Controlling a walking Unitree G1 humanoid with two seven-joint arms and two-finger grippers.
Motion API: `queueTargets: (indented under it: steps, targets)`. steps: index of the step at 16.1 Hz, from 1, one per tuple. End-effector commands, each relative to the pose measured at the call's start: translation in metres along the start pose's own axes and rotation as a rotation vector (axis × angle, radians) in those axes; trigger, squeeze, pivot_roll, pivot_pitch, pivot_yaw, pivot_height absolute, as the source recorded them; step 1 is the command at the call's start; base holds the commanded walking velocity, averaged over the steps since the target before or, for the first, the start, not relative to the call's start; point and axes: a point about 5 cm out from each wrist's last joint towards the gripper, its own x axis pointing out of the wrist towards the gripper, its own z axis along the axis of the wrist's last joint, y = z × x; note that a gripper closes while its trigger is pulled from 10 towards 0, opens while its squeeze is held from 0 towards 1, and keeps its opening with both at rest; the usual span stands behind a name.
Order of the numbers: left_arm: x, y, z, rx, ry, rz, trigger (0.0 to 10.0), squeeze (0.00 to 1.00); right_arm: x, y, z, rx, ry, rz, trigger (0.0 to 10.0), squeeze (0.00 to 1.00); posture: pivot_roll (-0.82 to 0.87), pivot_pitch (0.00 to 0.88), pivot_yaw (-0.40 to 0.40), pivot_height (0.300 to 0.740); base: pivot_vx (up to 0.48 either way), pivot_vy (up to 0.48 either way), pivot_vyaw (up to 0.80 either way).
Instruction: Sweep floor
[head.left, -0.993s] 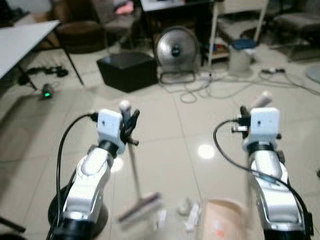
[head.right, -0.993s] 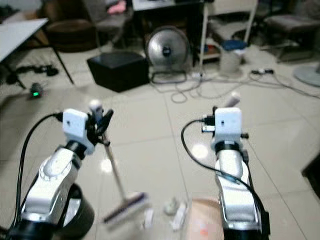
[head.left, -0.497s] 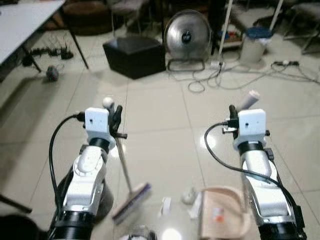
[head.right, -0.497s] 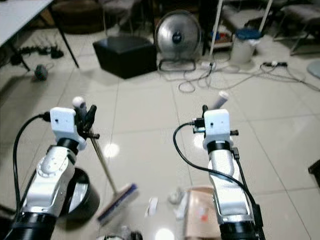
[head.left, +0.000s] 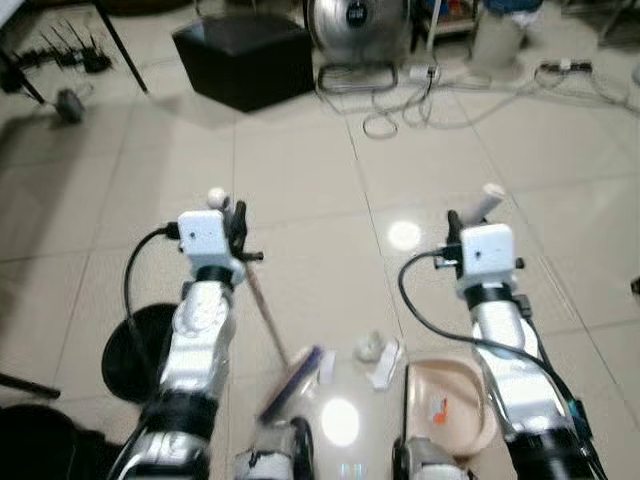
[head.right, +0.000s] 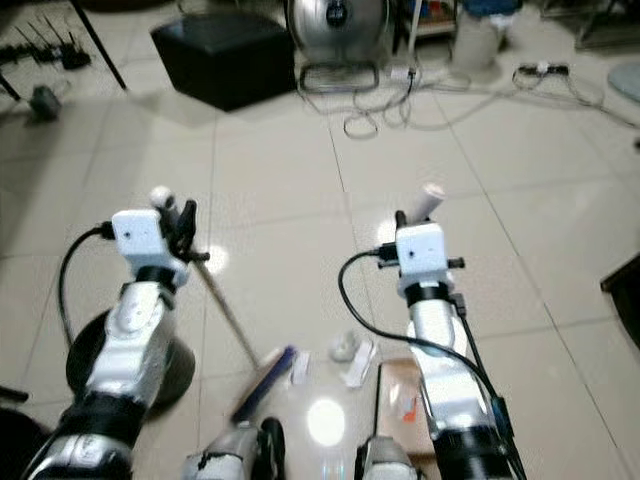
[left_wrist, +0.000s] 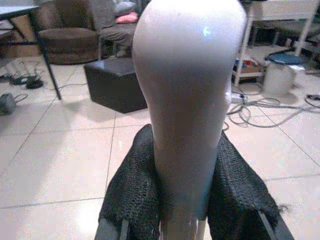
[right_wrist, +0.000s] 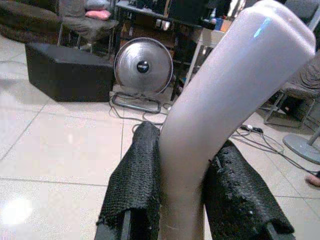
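Down on a pale tiled floor (head.left: 300, 190), the left pincer (head.left: 237, 222) is closed around the upper handle of a broom (head.left: 262, 312), whose stick slants down to a blurred brush head (head.left: 291, 370) resting on the tiles. Its white rounded handle end (left_wrist: 187, 80) sits clamped between the two mesh-covered fingers (left_wrist: 135, 190) in the left wrist view. The right pincer (head.left: 460, 222) is closed on the pale curved handle (right_wrist: 225, 110) of a dustpan (head.left: 450, 405), whose beige pan lies on the floor, partly hidden behind the right arm. Between brush head and pan lie a few white scraps of litter (head.left: 375, 358), too blurred to identify. A dark round bin (head.left: 140, 350) stands beside the left arm, part covered by it. At the top of the head views a black box (head.left: 245, 60), a round metal fan (head.left: 358, 22) cut off by the frame edge, and a tangle of cables (head.left: 400, 105) sit well apart from the sweeping. Since half a second ago the camera has tilted further down, so the fan and bench legs (head.left: 120, 45) have slid towards the top edge, and the brush head now lies nearer the litter, both pincers gripping as before.
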Motion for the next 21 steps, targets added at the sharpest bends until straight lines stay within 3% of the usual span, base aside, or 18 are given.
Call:
queueTargets:
  steps: [1,4,10,12,14,15,21]
  targets:
    - [0.0,0.001,0.001,0.005,-0.043,0.034,10.0,0.0,0.003,0.009,0.007,-0.038,-0.072,0.018,10.0,0.0,0.07,0.331,0.106,0.74,0.0,0.0,0.0]
    - [0.0,-0.002,-0.001,0.022,-0.064,0.065,10.0,0.0,0.005,0.021,0.011,-0.052,-0.117,0.029,10.0,0.0,0.08,0.342,0.113,0.74,0.0,0.0,0.0]
    - [0.003,-0.007,-0.006,0.018,-0.071,0.114,10.0,0.0,0.001,0.06,0.004,-0.051,-0.119,0.112,10.0,0.0,0.09,0.362,0.128,0.74,0.0,0.0,0.0]
    - [0.007,-0.024,-0.009,-0.068,-0.036,0.121,10.0,0.0,0.005,0.07,-0.005,0.07,0.018,0.015,10.0,0.0,0.09,0.359,0.132,0.74,0.0,0.0,0.0]
    - [0.009,-0.03,-0.007,-0.116,-0.034,0.128,10.0,0.0,0.009,0.07,-0.003,0.105,0.029,-0.022,10.0,0.0,0.09,0.357,0.135,0.74,0.0,0.0,0.0]
    - [0.013,-0.04,-0.001,-0.195,-0.038,0.125,10.0,0.0,0.014,0.069,0.0,0.128,0.029,-0.051,10.0,0.0,0.09,0.35,0.136,0.74,0.0,0.0,0.0]
    - [0.017,-0.065,0.025,-0.445,-0.036,0.02,10.0,0.0,0.02,0.064,-0.004,0.121,0.043,-0.071,10.0,0.0,0.1,0.321,0.135,0.74,0.0,0.0,0.0]
